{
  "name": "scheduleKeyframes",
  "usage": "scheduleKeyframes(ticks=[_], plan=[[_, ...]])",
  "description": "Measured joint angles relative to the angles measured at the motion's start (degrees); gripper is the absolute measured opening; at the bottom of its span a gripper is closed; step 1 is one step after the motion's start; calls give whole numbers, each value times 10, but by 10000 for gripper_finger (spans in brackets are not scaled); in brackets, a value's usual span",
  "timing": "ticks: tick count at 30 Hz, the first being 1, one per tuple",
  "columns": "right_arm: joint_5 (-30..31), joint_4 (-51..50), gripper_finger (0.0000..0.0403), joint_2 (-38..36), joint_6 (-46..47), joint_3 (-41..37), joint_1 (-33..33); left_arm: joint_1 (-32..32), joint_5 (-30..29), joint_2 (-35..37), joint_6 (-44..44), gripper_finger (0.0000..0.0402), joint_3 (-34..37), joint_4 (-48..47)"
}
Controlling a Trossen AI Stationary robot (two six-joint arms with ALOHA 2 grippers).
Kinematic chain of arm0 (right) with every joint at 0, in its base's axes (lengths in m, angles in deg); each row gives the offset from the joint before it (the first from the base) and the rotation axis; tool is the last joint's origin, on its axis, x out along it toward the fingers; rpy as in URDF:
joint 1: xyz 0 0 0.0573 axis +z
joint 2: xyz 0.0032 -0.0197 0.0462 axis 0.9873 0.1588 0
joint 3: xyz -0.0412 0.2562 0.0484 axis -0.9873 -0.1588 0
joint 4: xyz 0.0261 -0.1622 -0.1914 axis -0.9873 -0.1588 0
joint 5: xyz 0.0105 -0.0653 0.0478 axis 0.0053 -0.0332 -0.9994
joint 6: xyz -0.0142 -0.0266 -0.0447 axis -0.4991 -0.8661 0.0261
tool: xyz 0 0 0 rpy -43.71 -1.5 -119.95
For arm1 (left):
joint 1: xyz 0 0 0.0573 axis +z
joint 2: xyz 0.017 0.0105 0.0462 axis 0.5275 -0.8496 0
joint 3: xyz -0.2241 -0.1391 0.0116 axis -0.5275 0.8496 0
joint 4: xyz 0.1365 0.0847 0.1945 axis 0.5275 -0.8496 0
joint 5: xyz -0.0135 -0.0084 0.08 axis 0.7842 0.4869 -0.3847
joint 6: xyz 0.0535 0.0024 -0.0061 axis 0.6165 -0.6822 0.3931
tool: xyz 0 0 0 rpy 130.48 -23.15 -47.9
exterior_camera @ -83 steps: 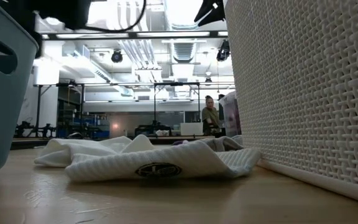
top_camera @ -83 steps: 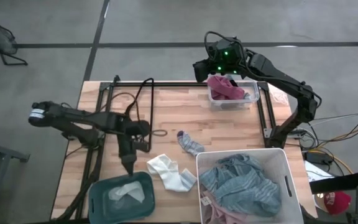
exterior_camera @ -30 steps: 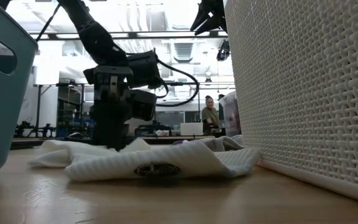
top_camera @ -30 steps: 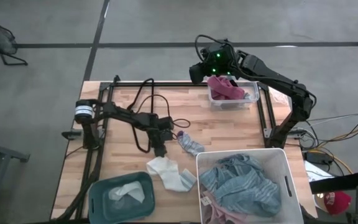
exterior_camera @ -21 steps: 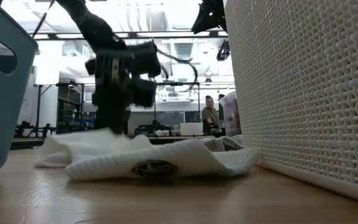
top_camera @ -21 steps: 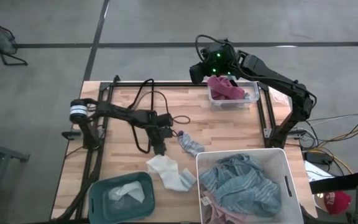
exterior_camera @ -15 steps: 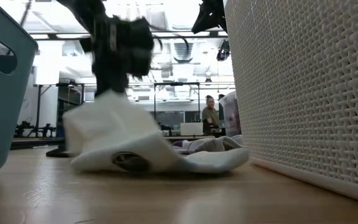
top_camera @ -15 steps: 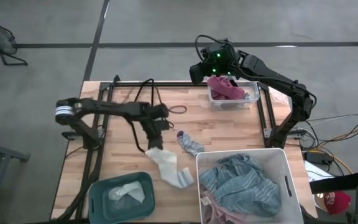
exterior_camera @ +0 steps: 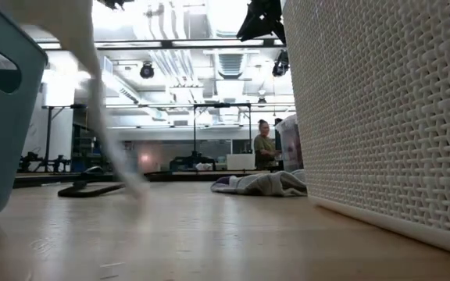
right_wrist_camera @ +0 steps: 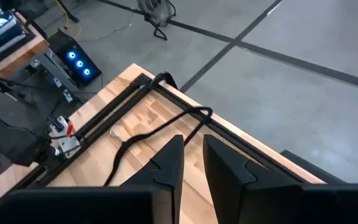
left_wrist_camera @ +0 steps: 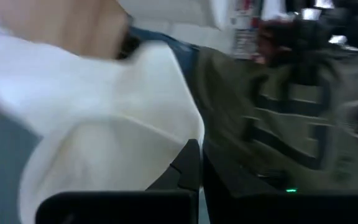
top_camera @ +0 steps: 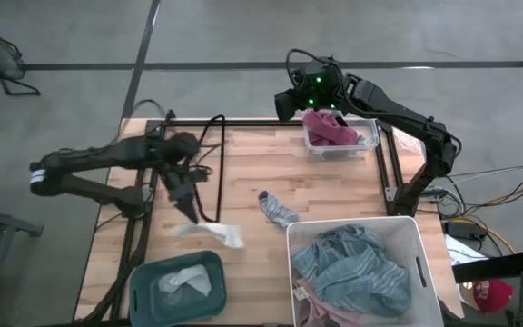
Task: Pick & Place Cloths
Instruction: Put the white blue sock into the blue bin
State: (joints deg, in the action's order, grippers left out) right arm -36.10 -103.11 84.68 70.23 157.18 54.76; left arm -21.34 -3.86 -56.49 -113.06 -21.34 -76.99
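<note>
The left end effector point(top_camera: 185, 202) has swung back toward the left side of the wooden surface point(top_camera: 261, 168) and risen clear of it; half a second ago it was nearer the middle, just starting to drag the white ribbed sock point(top_camera: 209, 231) upward. That sock now hangs off the surface entirely, trailing down and to the right from the closed fingers, its free end just beyond the far-right corner of the teal plastic bin point(top_camera: 178, 289). In the low view the spot where the sock lay bunched is bare wood, and only a pale blurred streak point(exterior_camera: 92, 86) of it crosses the upper left. The left wrist view shows white fabric point(left_wrist_camera: 98, 130) pinched at the dark fingertips point(left_wrist_camera: 188, 171), which meet with no gap.

The right end effector point(top_camera: 291, 102) hovers at the far edge of the surface, where it was before, just beside the small clear plastic tub point(top_camera: 367, 136) holding a pink cloth point(top_camera: 330, 127). Its fingers point(right_wrist_camera: 166, 165) stand a narrow slit apart and hold nothing.

A small grey sock with a dark toe point(top_camera: 277, 209) lies flat between the clear tub and the large white woven basket point(top_camera: 420, 250). That basket holds a blue-striped cloth point(top_camera: 352, 268) with some pink fabric point(top_camera: 309, 298) at its near-left corner. Another pale cloth point(top_camera: 184, 280) already lies in the teal bin. A black clothes hanger lies on the surface's far-left part, close to the left arm.
</note>
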Motion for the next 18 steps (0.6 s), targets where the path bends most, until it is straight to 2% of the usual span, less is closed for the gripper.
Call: scheduleKeyframes(ticks=[6, 10, 14, 18], plan=[[0, 35, 74, 15, -3, 0, 0, -18, 57, 103, -258, 7, -26, 5], [0, 44, 83, 29, -2, 0, 0, -37, 60, 144, -405, 5, -35, 20], [0, 45, 91, 37, -4, -1, 0, -56, 52, 154, -475, 5, -34, 44], [-1, 44, 95, 42, -4, -1, 0, -83, 25, 137, -495, 4, -20, 153]])
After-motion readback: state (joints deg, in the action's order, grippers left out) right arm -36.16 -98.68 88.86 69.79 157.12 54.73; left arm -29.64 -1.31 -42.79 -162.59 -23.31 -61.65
